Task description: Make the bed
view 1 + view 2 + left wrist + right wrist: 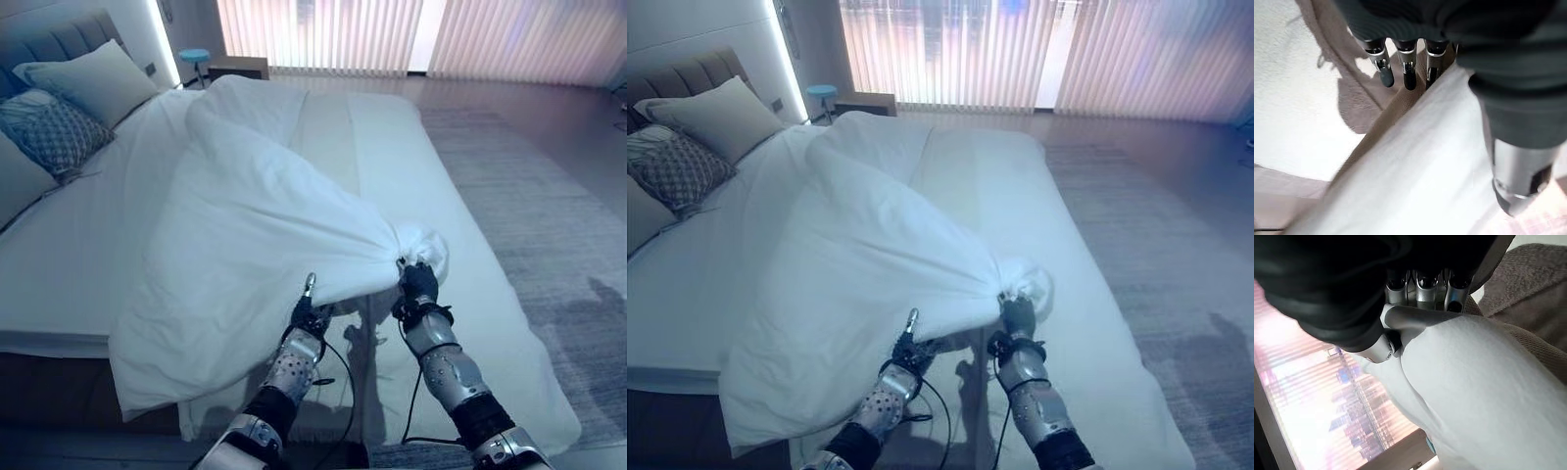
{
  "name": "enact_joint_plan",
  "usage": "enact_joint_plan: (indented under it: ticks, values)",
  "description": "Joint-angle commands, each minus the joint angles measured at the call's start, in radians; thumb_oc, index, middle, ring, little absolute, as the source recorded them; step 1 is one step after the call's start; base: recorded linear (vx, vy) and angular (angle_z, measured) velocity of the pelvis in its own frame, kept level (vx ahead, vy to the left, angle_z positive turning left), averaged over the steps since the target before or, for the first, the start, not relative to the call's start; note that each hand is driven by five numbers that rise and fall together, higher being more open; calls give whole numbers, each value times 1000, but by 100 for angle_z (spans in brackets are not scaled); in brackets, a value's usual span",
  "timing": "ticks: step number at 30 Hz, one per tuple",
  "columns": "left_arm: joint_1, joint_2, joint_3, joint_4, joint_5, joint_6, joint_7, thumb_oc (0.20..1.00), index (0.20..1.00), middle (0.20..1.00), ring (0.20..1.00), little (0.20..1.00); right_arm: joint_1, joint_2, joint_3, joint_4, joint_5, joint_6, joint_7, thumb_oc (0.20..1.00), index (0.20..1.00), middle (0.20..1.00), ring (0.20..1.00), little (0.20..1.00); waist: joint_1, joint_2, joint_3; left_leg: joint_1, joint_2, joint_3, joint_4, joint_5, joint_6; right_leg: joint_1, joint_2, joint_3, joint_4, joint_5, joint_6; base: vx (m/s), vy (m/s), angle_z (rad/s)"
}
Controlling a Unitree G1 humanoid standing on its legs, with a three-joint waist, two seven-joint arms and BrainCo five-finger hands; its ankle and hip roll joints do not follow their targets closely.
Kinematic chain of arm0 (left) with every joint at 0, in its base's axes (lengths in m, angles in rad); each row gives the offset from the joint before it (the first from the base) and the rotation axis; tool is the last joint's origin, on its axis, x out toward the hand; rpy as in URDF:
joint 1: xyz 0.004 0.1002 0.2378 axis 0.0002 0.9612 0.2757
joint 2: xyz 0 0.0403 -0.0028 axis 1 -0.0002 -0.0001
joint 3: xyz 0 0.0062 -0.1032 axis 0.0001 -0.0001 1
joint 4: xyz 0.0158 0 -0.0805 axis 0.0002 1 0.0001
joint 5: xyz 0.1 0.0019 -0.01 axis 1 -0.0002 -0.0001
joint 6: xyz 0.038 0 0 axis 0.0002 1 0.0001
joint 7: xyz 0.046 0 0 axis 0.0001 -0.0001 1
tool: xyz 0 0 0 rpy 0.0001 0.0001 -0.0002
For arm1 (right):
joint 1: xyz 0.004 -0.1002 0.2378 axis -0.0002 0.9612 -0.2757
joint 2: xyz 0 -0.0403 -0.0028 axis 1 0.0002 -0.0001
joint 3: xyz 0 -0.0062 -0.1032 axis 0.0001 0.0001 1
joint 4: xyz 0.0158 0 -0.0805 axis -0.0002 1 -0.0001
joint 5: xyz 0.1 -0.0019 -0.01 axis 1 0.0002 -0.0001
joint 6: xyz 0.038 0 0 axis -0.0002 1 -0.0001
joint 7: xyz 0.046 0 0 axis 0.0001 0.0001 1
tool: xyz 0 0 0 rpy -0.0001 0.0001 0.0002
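A white duvet (255, 225) lies crumpled across the bed (411, 166), drawn into a bunch near the foot. My right hand (421, 284) is shut on that bunch; in the right wrist view its thumb (1415, 318) and curled fingers clamp the white cloth (1479, 382). My left hand (310, 318) sits just left of it, under the duvet's lower edge, with its thumb pointing up. In the left wrist view the duvet (1430, 171) runs between the straight thumb (1518, 166) and the relaxed fingers (1407, 73), which are not closed on it.
Pillows (93, 78) and a patterned cushion (49, 132) lean on the headboard at the far left. A blue stool (194, 57) and a nightstand (237, 67) stand beyond the bed by the blinds (392, 34). Grey carpet (549, 225) runs along the bed's right side.
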Motion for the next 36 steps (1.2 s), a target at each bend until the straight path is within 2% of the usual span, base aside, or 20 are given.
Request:
enact_joint_plan:
  ticks: [1, 9, 14, 15, 16, 17, 20, 22, 23, 26, 28, 29, 30, 31, 32, 33, 34, 35, 36]
  values:
    - [-74, -23, 113, 97, -16, -117, 24, 1000, 1000, 1000, 1000, 1000, 30, -57, -201, -109, 13, -188, -58, 200, 200, 200, 200, 200, -13, 3, -101, 37, -20, 7, 7, -115, -16, 14, 17, -18, 8, -74, 66, 43, -37, 3]
    - [-72, -20, 186, 98, -40, -157, 47, 1000, 1000, 1000, 1000, 1000, 95, -33, -254, -126, -5, -219, -107, 200, 200, 200, 200, 200, -10, 2, -112, 51, -15, -5, 7, -120, -21, 35, 26, -34, 6, -89, 60, 29, -33, 6]
    - [-55, 19, 227, 57, -12, -184, 41, 1000, 1000, 1000, 1000, 1000, 144, -13, -257, -78, 29, -215, -84, 200, 200, 200, 200, 200, -6, 3, -117, 59, -11, -16, 7, -121, -28, 51, 28, -47, 11, -102, 52, 22, -33, 9]
    - [-46, 28, 231, 44, 3, -189, 38, 598, 598, 598, 598, 598, 152, -12, -257, -63, 34, -211, -75, 200, 200, 200, 200, 200, -6, 2, -119, 62, -11, -20, 7, -122, -29, 53, 28, -51, 16, -107, 50, 12, -37, 14]
    - [-33, 45, 239, 32, 30, -192, 29, 379, 379, 379, 379, 379, 164, -10, -257, -32, 41, -208, -62, 200, 200, 200, 200, 200, -4, 2, -120, 64, -10, -24, 7, -122, -29, 53, 28, -56, 28, -115, 47, 15, -40, 13]
    - [-22, 62, 246, 30, 58, -190, 23, 200, 200, 200, 200, 200, 175, -9, -253, 2, 50, -202, -51, 200, 200, 200, 200, 200, 2, 4, -120, 68, -9, -29, 7, -122, -30, 53, 28, -59, 40, -122, 43, 16, -37, 16]
    - [20, 115, 260, 15, 140, -183, -11, 200, 200, 200, 200, 200, 207, -9, -232, 101, 75, -182, 6, 200, 200, 200, 200, 200, 11, 12, -114, 76, -8, -45, 7, -114, -31, 49, 32, -64, 82, -147, 30, 3, -36, 13]
    - [21, 115, 260, 15, 141, -183, -11, 200, 200, 200, 200, 200, 207, -9, -232, 103, 76, -183, 7, 200, 200, 200, 200, 200, 9, 11, -115, 76, -9, -46, 7, -114, -31, 49, 32, -65, 84, -149, 30, -34, 4, 8]
    - [35, 149, 241, -2, 212, -171, -33, 200, 200, 200, 200, 200, 229, -10, -233, 147, 96, -178, 34, 200, 200, 200, 200, 200, 15, 19, -103, 59, -14, -69, 7, -93, -36, 37, 26, -88, 112, -159, 26, -90, 29, 17]
    - [62, 187, 212, -66, 304, -165, -58, 200, 200, 200, 200, 200, 234, -10, -240, 219, 115, -171, 62, 200, 200, 200, 200, 200, 20, 28, -89, 33, -32, -125, 23, -79, -29, 15, 6, -129, 147, -165, 24, -99, 53, 59]
    - [79, 206, 205, -117, 336, -170, -71, 200, 200, 200, 200, 200, 239, 2, -252, 246, 146, -169, 84, 200, 200, 200, 200, 200, 16, 23, -76, -6, -16, -131, 80, -90, -38, 6, -22, -158, 157, -160, 25, -139, 181, 52]
    - [106, 221, 210, -148, 353, -190, -84, 200, 200, 200, 200, 200, 229, 3, -239, 273, 165, -156, 110, 200, 200, 200, 200, 200, 23, 12, -68, -21, 22, -147, 121, -105, -52, -6, -52, -150, 152, -145, 36, -116, 199, 64]
    - [107, 221, 210, -149, 353, -190, -84, 200, 200, 200, 200, 200, 229, 3, -238, 274, 166, -156, 111, 200, 200, 200, 200, 200, 25, 13, -68, -21, 23, -146, 124, -108, -52, -7, -51, -149, 152, -146, 36, -86, 372, 78]
    - [138, 236, 234, -181, 366, -206, -87, 200, 200, 200, 200, 200, 222, -1, -221, 288, 167, -136, 136, 200, 200, 200, 200, 200, 40, 6, -77, -10, 93, -179, 136, -110, -58, -35, -90, -114, 148, -130, 60, -10, 222, 33]
    - [140, 236, 234, -182, 367, -206, -87, 200, 200, 200, 200, 200, 223, -1, -220, 289, 167, -137, 137, 200, 200, 200, 200, 200, 41, 7, -78, -8, 95, -177, 135, -111, -59, -35, -88, -112, 149, -132, 59, -10, 356, 7]
    - [154, 238, 243, -190, 364, -214, -86, 200, 200, 200, 200, 200, 227, -3, -213, 294, 172, -127, 150, 200, 200, 200, 200, 200, 44, 10, -85, -5, 136, -189, 136, -89, -67, -47, -106, -97, 151, -126, 74, -4, 486, -27]
    - [179, 250, 266, -216, 370, -220, -86, 200, 200, 200, 200, 200, 234, -5, -204, 293, 182, -110, 166, 200, 200, 200, 200, 200, 48, 26, -96, -6, 207, -225, 147, -30, -94, -65, -142, -68, 159, -118, 101, -6, 486, -22]
    - [180, 249, 267, -217, 371, -219, -85, 200, 200, 200, 200, 200, 234, -5, -204, 293, 182, -110, 166, 200, 200, 200, 200, 200, 49, 27, -97, -5, 209, -224, 146, -30, -94, -66, -141, -68, 161, -119, 101, -18, 589, -5]
    - [184, 250, 275, -227, 367, -225, -83, 200, 200, 200, 200, 200, 237, -2, -205, 291, 196, -104, 176, 200, 200, 200, 200, 200, 51, 35, -101, -1, 234, -239, 146, -18, -110, -72, -165, -56, 168, -113, 116, -20, 448, 7]
